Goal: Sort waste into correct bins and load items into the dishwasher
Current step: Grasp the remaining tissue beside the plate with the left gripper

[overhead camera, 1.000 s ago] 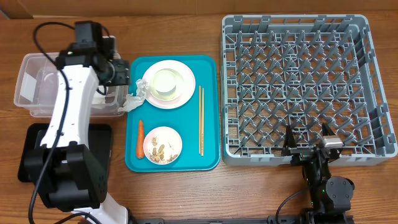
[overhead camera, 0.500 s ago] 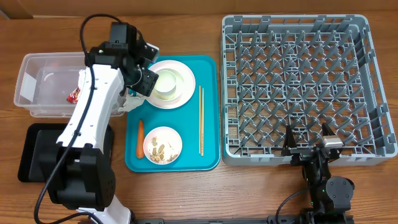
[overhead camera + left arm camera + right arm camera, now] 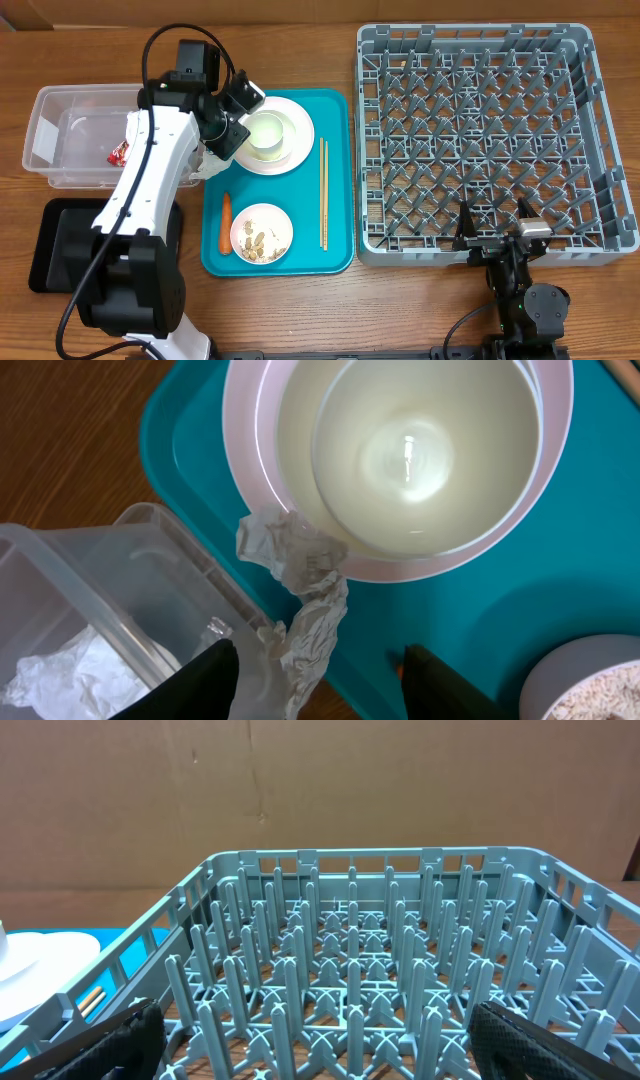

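In the left wrist view a crumpled white tissue (image 3: 300,590) hangs off the teal tray's left rim, against the pale pink plate (image 3: 250,460) that carries a white bowl (image 3: 420,450). My left gripper (image 3: 320,685) is open just above it, one finger on each side and neither pressing it. From overhead the left gripper (image 3: 235,115) sits at the plate's (image 3: 300,145) left edge, the tissue (image 3: 213,162) below it. The clear tub (image 3: 60,110) holds a red wrapper (image 3: 118,152). My right gripper (image 3: 495,235) stands open and empty at the grey rack's (image 3: 480,130) front wall.
The teal tray (image 3: 340,240) also carries an orange carrot piece (image 3: 225,222), a small bowl (image 3: 262,233) of peanuts and scraps, and wooden chopsticks (image 3: 322,193). A black tray (image 3: 50,240) lies at the front left, partly under my left arm.
My left arm swung right from over the clear tub to the plate's left edge, and its jaws have narrowed. The red wrapper now shows in the tub. The right arm is unmoved.
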